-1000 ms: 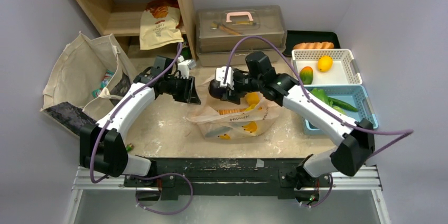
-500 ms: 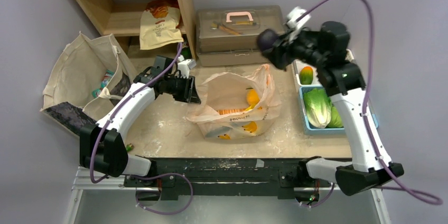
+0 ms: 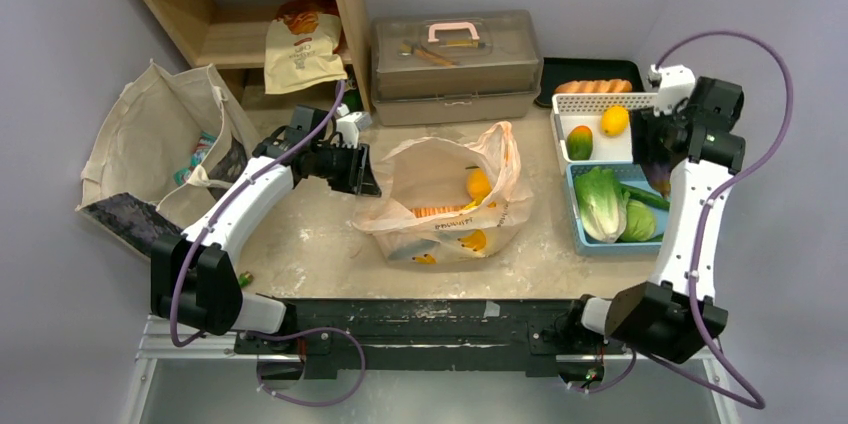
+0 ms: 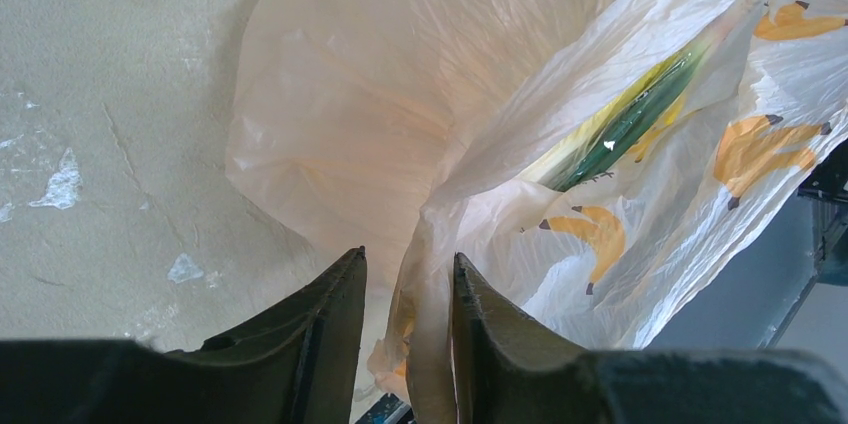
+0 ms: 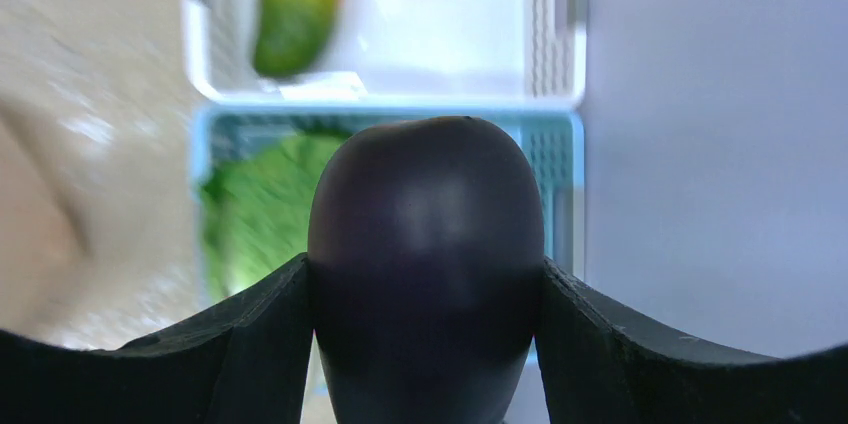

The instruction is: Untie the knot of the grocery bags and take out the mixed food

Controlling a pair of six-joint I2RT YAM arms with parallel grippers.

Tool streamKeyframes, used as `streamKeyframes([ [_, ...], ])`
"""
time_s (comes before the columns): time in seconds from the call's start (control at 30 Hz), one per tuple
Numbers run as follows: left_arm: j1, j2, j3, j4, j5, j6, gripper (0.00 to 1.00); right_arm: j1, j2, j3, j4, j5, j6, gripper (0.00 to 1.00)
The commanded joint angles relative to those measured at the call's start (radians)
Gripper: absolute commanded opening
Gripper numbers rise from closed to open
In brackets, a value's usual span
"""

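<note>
Top external view, starting on your left: the left claw [image 3: 358,172] sits at the left lip of the grocery bag [image 3: 450,229], which stands mid-counter [image 3: 310,236] with its mouth gaping. No knot shows, so I judge it untied. From the left wrist you can see that claw is narrow, its jaws part open around a loose fold of the bag's thin plastic. Hold that claw low and steady so the mouth stands wide; dragging it sideways could tip the bag.

Inside lie an orange fruit [image 3: 478,184] and carrots [image 3: 440,211], food yet to come out.

Further right, the blue basket [image 3: 620,246] holds a leafy head [image 3: 600,202]. The right claw [image 5: 424,262] hangs over that basket's right side, jaws spread wide around the girth of a dark purple eggplant [image 5: 428,194]. The wrist picture is blurred behind it, but it is well above the basket. Lower until the eggplant rests beside the greens, then let go; a release from high up risks a bounce over the rim.
</note>
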State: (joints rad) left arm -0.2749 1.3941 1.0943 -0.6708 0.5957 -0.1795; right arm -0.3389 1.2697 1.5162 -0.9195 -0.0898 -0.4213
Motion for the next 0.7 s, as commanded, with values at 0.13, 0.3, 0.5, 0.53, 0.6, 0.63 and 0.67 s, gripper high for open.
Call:
streamKeyframes([
  [0.13, 0.008, 0.014, 0.069, -0.013, 0.026, 0.029, 0.35, -0.282, 0.027, -0.255, 0.119, 0.033, -0.253, 0.1],
  [0.3, 0.008, 0.034, 0.102, -0.05, 0.024, 0.044, 0.35, -0.331, 0.113, -0.312, 0.251, 0.042, -0.282, 0.11],
  [0.5, 0.008, 0.036, 0.115, -0.057, 0.009, 0.046, 0.35, -0.342, 0.227, -0.315, 0.356, 0.067, -0.325, 0.27],
  [0.53, 0.008, 0.036, 0.115, -0.056, 0.007, 0.045, 0.35, -0.342, 0.247, -0.304, 0.353, 0.069, -0.326, 0.31],
  [0.6, 0.008, 0.031, 0.111, -0.053, 0.002, 0.042, 0.35, -0.342, 0.274, -0.291, 0.356, 0.079, -0.324, 0.5],
  [0.63, 0.008, 0.027, 0.107, -0.05, 0.0, 0.039, 0.35, -0.342, 0.278, -0.286, 0.357, 0.081, -0.323, 0.61],
  [0.67, 0.008, 0.026, 0.104, -0.046, 0.0, 0.036, 0.35, -0.342, 0.28, -0.279, 0.351, 0.082, -0.324, 0.68],
])
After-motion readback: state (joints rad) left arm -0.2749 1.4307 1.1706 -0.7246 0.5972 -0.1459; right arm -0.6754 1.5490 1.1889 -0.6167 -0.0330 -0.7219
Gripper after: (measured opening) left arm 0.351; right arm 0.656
